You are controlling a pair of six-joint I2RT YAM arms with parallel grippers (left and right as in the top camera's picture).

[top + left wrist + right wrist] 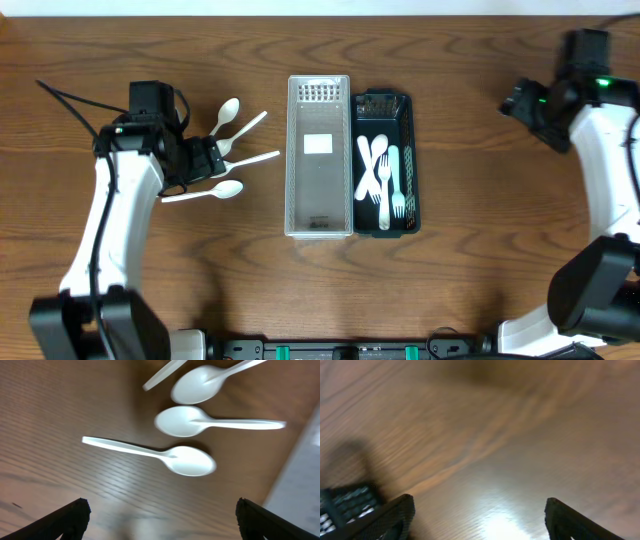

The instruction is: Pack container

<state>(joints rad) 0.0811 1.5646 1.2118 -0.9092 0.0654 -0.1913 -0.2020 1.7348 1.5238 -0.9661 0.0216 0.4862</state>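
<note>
Several white plastic spoons (228, 160) lie on the wood table left of the clear container (319, 155). In the left wrist view four spoons show: one nearest (187, 460), one above it (182, 421), two at the top (197, 384). My left gripper (162, 520) is open and empty, hovering just short of the nearest spoon; overhead it is at the spoons' left end (205, 157). The dark green tray (384, 162) right of the clear container holds white forks (382, 178). My right gripper (480, 520) is open and empty over bare table at the far right (522, 100).
The clear container's edge shows at the right of the left wrist view (305, 460). A corner of the dark tray shows at the lower left of the right wrist view (345, 502). Black cables trail at the table's left side (70, 100).
</note>
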